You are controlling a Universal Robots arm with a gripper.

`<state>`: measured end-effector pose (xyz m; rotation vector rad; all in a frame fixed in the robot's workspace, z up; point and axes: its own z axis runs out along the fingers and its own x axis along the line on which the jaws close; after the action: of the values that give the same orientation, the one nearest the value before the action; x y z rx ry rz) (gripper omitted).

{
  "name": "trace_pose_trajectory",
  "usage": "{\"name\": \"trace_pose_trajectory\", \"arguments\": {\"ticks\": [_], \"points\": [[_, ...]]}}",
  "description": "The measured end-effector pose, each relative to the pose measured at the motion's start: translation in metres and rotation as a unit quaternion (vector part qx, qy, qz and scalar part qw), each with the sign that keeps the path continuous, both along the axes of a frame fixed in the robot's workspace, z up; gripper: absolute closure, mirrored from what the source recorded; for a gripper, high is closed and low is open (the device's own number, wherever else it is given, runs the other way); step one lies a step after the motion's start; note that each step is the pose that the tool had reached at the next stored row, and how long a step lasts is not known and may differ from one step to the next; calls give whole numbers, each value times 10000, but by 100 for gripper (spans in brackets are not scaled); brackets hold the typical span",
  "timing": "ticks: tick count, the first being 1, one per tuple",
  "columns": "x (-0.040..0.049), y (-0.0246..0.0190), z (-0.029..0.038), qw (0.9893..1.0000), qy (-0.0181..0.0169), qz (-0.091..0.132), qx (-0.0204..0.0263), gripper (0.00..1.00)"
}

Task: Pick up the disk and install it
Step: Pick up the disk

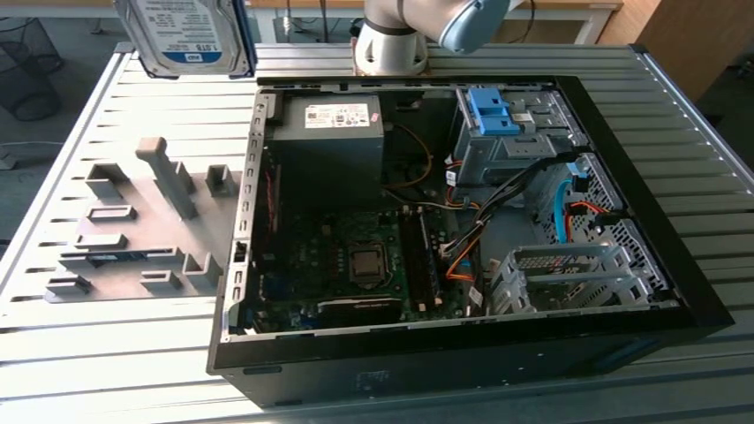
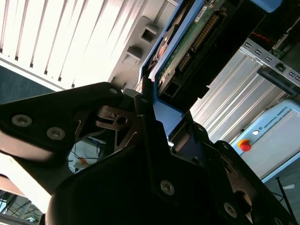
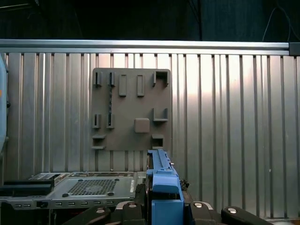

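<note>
In the exterior view the disk [image 1: 189, 34] hangs high above the table's far left corner. Its blue-and-white label faces the camera and its blue carrier frame shows along the edges. In the second wrist view my gripper [image 2: 161, 117] is shut on the carrier's blue edge, black fingers [image 2: 145, 105] on either side. The disk's green circuit board [image 2: 187, 42] shows beyond them. In the first wrist view the blue carrier [image 3: 161, 187] stands edge-on between the fingers, above the slatted table.
An open computer case [image 1: 695, 291] lies on its side on the slatted metal table. It holds a dark-grey box with a white sticker [image 1: 327, 141], a drive cage with a blue carrier [image 1: 495, 110] and a silver cage [image 1: 566, 274]. A grey fixture plate [image 1: 130, 238] lies beside the case.
</note>
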<state>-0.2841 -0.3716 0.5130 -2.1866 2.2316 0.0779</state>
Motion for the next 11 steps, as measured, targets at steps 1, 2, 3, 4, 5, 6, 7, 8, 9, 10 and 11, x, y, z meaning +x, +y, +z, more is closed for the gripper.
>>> {"name": "trace_pose_trajectory", "arguments": {"ticks": [1,2,3,4,5,6,7,8,9,10,11], "points": [[2,-25,0,10000,0,0,0,64],[2,-48,-1,10000,0,0,0,64],[4,-70,-1,10000,0,0,0,64],[5,-93,-1,10000,0,0,0,64],[6,-114,-1,10000,0,0,0,64],[7,-131,-2,10000,0,0,0,64],[12,-140,-2,10000,0,0,0,64],[19,-145,-2,10000,0,0,0,64],[28,-148,-2,10000,0,0,0,64],[39,-149,-2,10000,0,0,0,64],[54,-150,-2,10000,1,0,-1,64]]}}
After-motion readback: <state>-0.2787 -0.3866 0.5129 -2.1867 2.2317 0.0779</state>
